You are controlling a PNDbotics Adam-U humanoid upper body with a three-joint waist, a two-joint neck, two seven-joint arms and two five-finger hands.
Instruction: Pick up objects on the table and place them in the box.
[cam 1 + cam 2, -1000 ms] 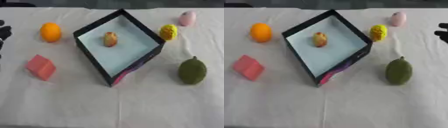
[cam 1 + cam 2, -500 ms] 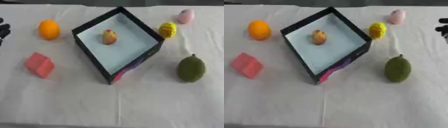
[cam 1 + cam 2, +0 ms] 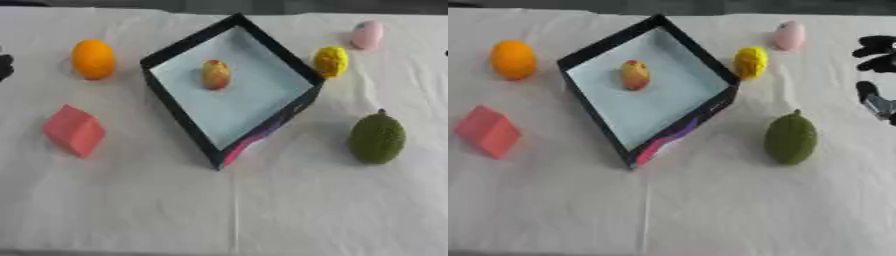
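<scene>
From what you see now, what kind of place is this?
Probably a test bench for sorting practice, not a home: a table under a white cloth, a black-walled box, and toy-like fruit such as the orange laid apart.

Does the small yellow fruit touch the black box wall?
Cannot tell. In the right eye view the yellow fruit sits right by the black box corner; whether there is a gap between them can't be made out.

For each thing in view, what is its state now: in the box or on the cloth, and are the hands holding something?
Box: open, on the cloth.
Small fruit: inside the box.
Orange: on the cloth, left of the box.
Red block: on the cloth.
Yellow fruit: on the cloth, beside the box.
Pink thing: on the cloth.
Green fruit: on the cloth.
Right hand: at the right edge, holds nothing.
Left hand: barely visible.
</scene>
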